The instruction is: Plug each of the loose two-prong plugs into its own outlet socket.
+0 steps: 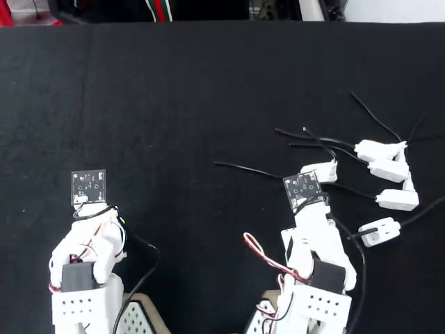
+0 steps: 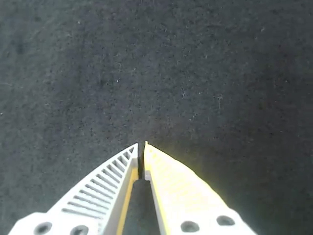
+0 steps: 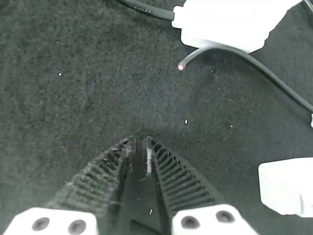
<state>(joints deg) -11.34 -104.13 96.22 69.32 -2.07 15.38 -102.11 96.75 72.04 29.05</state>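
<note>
Several white plug and socket pieces with black cables lie in a loose cluster at the right of the black table, among them one (image 1: 318, 171) nearest my right arm, two (image 1: 379, 149) (image 1: 388, 169) farther right, and two (image 1: 398, 200) (image 1: 379, 232) nearer the front. My right gripper (image 1: 306, 191) (image 3: 139, 143) is shut on nothing and hovers over bare cloth, just short of the nearest white piece (image 3: 230, 22). A second white piece (image 3: 288, 186) lies off to its side. My left gripper (image 1: 89, 191) (image 2: 143, 146) is shut and empty over bare cloth, far from the pieces.
A loose cable end with a copper tip (image 3: 182, 66) lies between my right gripper and the nearest white piece. Black cables (image 1: 243, 169) trail left and back from the cluster. The black cloth (image 1: 181, 104) covers the table; its far edge (image 1: 208, 21) meets room clutter.
</note>
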